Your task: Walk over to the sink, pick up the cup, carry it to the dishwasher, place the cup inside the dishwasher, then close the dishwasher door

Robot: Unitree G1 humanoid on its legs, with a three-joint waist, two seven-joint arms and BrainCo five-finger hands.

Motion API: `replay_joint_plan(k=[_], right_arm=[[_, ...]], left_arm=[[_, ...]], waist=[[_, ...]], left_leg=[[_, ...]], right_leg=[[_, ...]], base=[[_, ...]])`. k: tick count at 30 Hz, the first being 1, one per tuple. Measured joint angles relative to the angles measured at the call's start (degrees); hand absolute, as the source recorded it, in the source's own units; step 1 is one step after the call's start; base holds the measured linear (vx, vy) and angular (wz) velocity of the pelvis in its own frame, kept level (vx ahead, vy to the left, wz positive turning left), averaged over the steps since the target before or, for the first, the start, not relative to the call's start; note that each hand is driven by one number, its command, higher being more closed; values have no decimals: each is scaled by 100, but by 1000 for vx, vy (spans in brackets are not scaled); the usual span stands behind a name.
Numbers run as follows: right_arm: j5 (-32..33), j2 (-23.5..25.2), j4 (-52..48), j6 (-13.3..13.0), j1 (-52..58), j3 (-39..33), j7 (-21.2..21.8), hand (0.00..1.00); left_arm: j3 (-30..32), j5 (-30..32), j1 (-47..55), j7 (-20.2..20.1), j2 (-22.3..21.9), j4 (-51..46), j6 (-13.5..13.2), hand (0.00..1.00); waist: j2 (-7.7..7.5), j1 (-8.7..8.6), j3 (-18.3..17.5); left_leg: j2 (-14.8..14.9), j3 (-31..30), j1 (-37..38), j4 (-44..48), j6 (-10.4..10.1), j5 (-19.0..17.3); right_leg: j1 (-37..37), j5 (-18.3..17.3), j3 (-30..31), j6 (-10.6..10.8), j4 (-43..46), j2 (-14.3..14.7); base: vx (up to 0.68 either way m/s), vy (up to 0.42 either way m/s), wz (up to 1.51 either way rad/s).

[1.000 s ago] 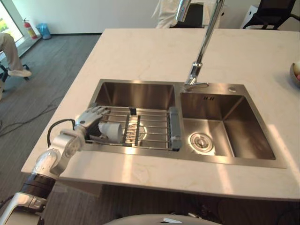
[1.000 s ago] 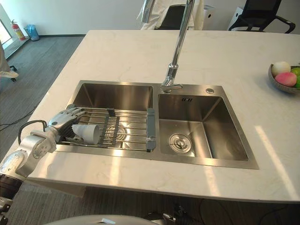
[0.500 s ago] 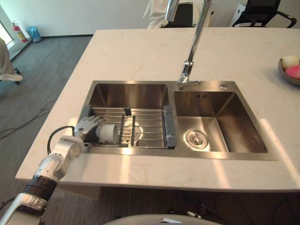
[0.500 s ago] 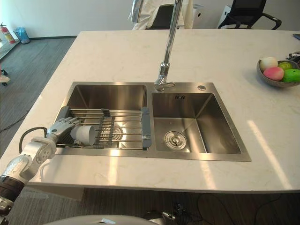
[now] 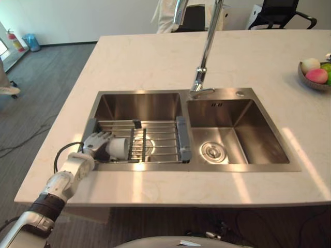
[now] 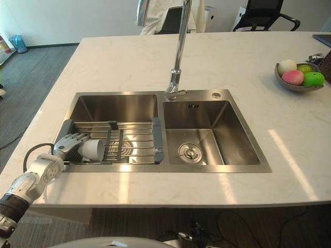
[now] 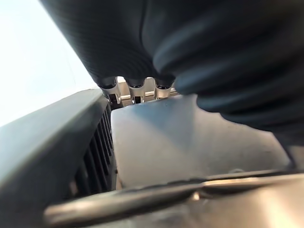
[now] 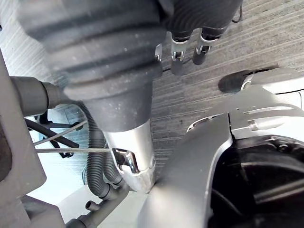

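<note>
Steel wire rack [image 5: 158,140] under white cup [image 5: 118,147], left hand [image 5: 92,143] fingers [image 5: 102,136] open beside it, grey rack end [image 5: 90,127] just beside.

Left hand [image 5: 95,143] hides one end of the cup [image 5: 118,147], you can't tell its grip; faucet [image 5: 206,51] top and fruit bowl [image 5: 310,84] are cropped.

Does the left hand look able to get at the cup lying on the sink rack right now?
Probably yes: the left hand sits right at the cup, which lies on its side on the rack, with nothing between them.
</note>
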Motion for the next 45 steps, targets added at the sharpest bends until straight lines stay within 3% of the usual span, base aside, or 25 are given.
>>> replay_joint_plan(k=[9,18,24,29,35,45], right_arm=[[-176,-13,3,1,-133,150,-1,0],[-221,-15,193,28,-277,149,30,0],[-225,-9,191,145,-313,153,62,0],[-225,-15,191,240,-338,144,128,0],[-230,-15,188,288,-360,103,240,0],[-440,-32,189,404,-369,99,292,0]], left_arm=[[-426,-131,-244,-280,-184,-62,45,0],[-612,-287,-375,-608,-373,-17,382,0],[-592,-367,-491,-460,-414,282,411,0],[-499,-987,-535,-397,-422,550,519,0],[-126,-1670,-613,-568,-581,928,418,0],[11,-1864,-711,-1033,-572,1142,202,0]], waist=[[75,-91,-49],[88,-127,-58],[91,-147,-60],[92,-169,-61],[90,-176,-60],[81,-175,-51]], left_leg=[[-1,-12,0,0,3,-2],[-2,-16,2,0,5,-5],[-3,-12,9,0,6,-5],[-3,-11,14,0,6,-4],[-2,-9,18,-1,6,-4],[-2,56,86,-1,-3,-30]], right_leg=[[2,2,-4,3,3,-1],[3,3,-2,5,4,-1],[5,11,11,9,5,-1],[8,14,15,11,4,-1],[15,14,16,10,2,0],[48,13,58,12,-3,0]], base=[[0,0,0],[0,0,0],[0,0,0],[0,0,0],[0,0,0],[0,0,-2]])
